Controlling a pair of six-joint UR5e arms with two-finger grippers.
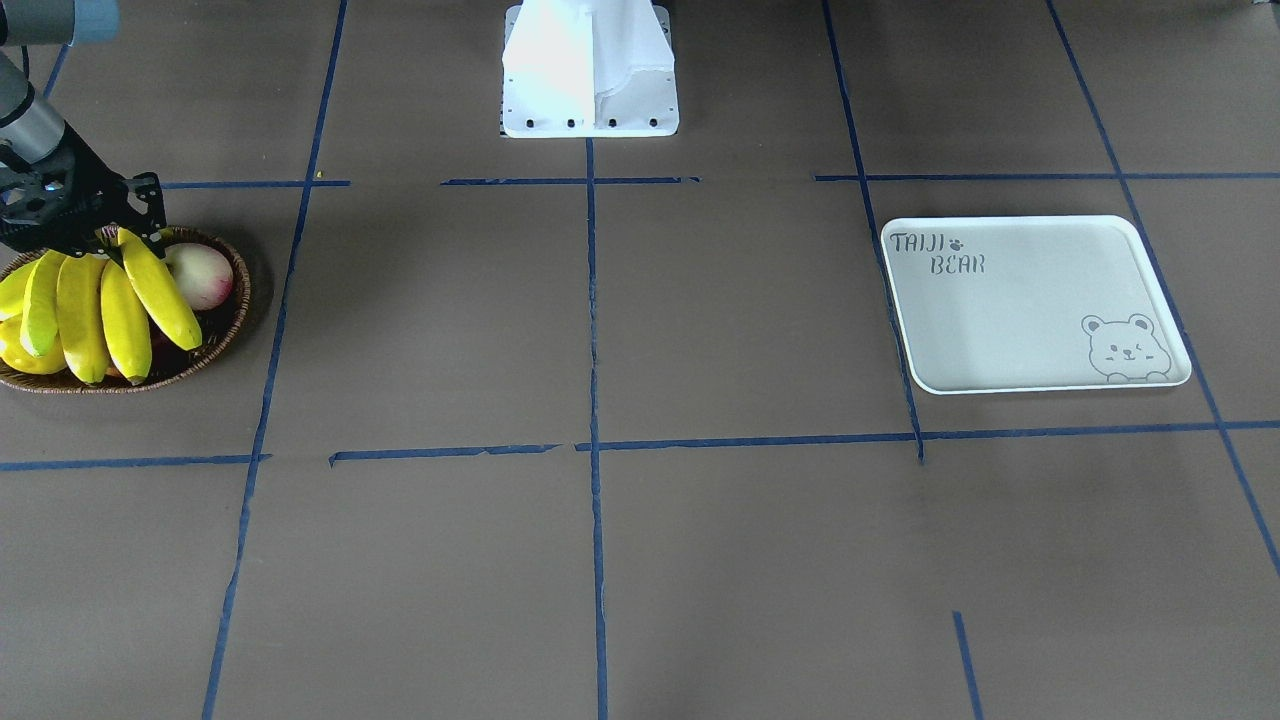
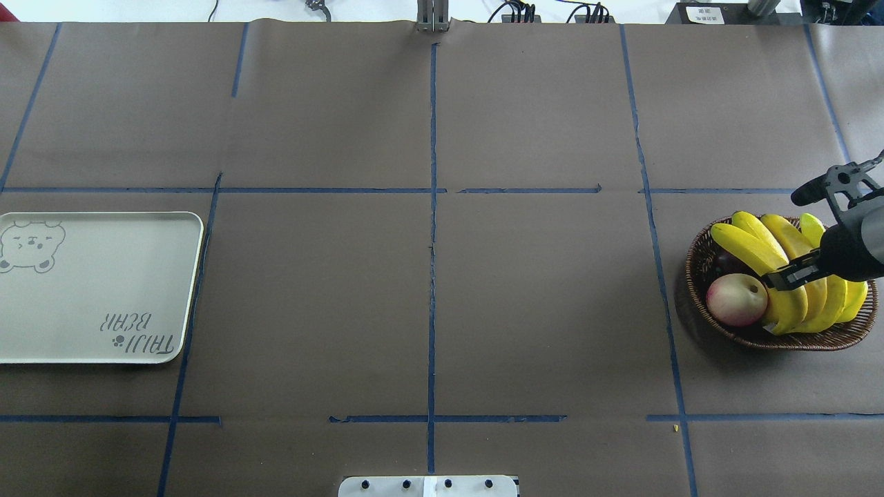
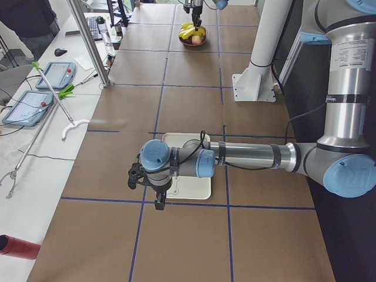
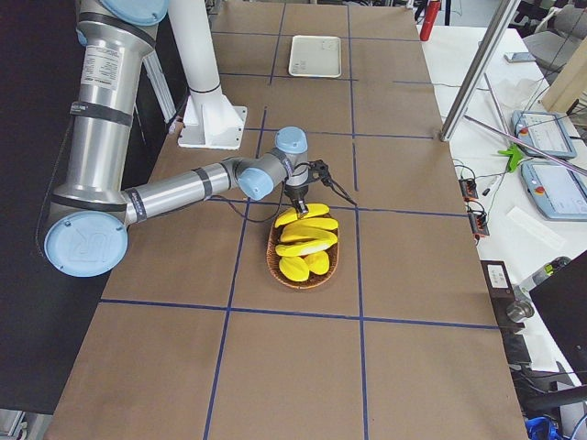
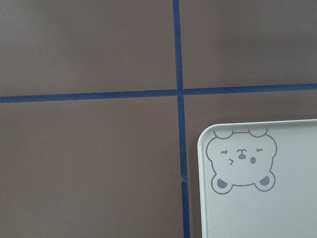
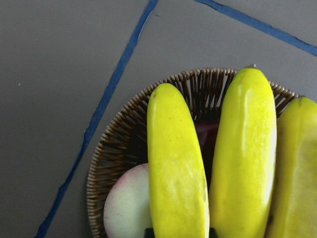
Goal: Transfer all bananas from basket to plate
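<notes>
Several yellow bananas (image 1: 110, 300) (image 2: 794, 262) (image 4: 307, 238) lie side by side in the brown wicker basket (image 1: 225, 325) (image 2: 697, 269) at the table's right end. My right gripper (image 1: 130, 235) (image 2: 787, 276) is down at the stem end of the outermost banana (image 6: 176, 163), shut on it, with dark fingertips tight against both its sides. The white plate (image 1: 1020, 310) (image 2: 97, 290) (image 5: 277, 213) lies bare at the table's left end. My left gripper (image 3: 158, 202) hangs over the plate's outer edge, and I cannot tell whether it is open or shut.
A pink-white peach (image 1: 200, 275) (image 2: 735, 298) sits in the basket beside the gripped banana, with a yellow-green fruit (image 2: 813, 228) and a lemon (image 1: 30, 360) at the other side. The white robot base (image 1: 590, 70) stands at the middle. Blue tape lines cross the brown table.
</notes>
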